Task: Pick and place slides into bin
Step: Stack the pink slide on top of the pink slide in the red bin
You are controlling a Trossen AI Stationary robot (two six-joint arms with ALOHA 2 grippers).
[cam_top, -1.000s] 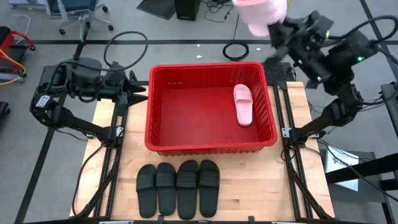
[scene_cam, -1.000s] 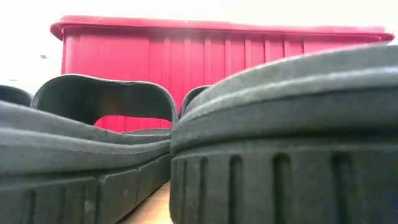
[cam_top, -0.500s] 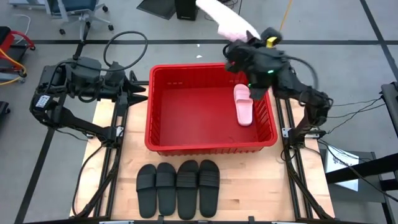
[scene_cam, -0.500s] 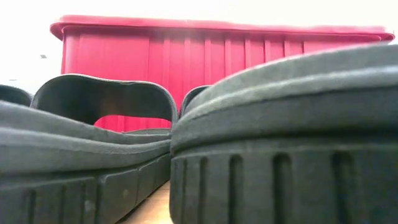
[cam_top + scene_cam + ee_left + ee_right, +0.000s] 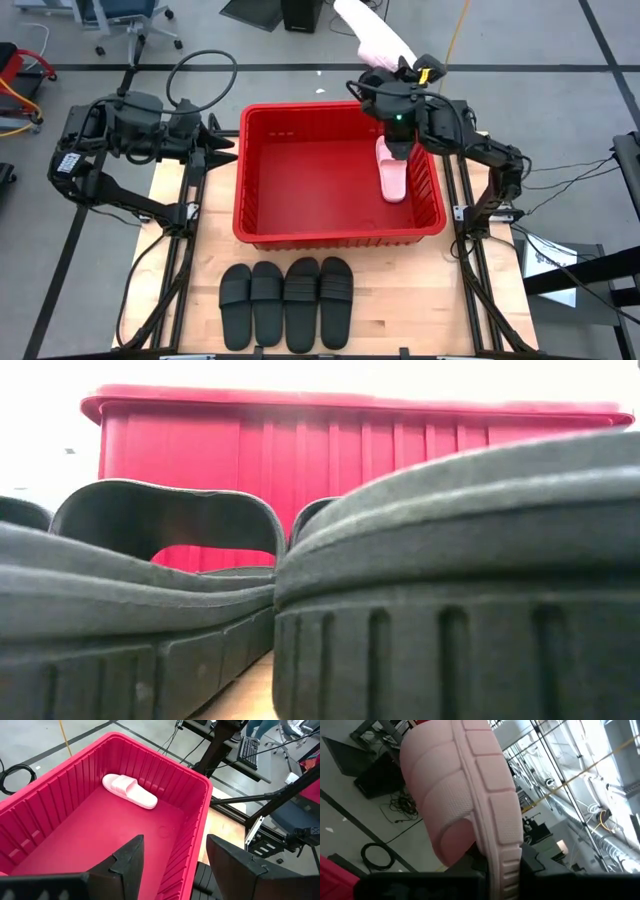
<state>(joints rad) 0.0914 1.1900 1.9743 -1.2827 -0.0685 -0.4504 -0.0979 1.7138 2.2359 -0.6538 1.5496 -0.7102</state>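
The red bin (image 5: 262, 170) stands mid-table with one pale pink slide (image 5: 392, 170) lying flat on its floor by the right wall, also seen in the left wrist view (image 5: 129, 790). My right gripper (image 5: 386, 80) hangs over the bin's far right corner, shut on a second pink slide (image 5: 368, 35). Several black slides (image 5: 285, 303) lie side by side on the table near its front edge and fill the low view (image 5: 450, 590) before the bin's wall (image 5: 350, 450). My left gripper (image 5: 216, 146) waits open at the bin's left rim (image 5: 172, 865). My right gripper pinches the pink slide's sole (image 5: 495, 851) between its two fingers, one finger (image 5: 470, 862) on the strap side and the other on the underside. The fingers point about level toward the far edge. The slide juts out beyond them on edge, clear of the bin.
Bare wooden tabletop (image 5: 180, 270) lies left and right of the black slides. Arm frames and cables (image 5: 200, 75) flank the bin. Beyond the table is open floor with a cable coil (image 5: 380, 80) and office gear.
My right gripper has swung from beyond the table's far right corner toward the left and down, to above the bin's far right corner, rolling as it went. The pink slide has turned with it and now stretches away toward the far left.
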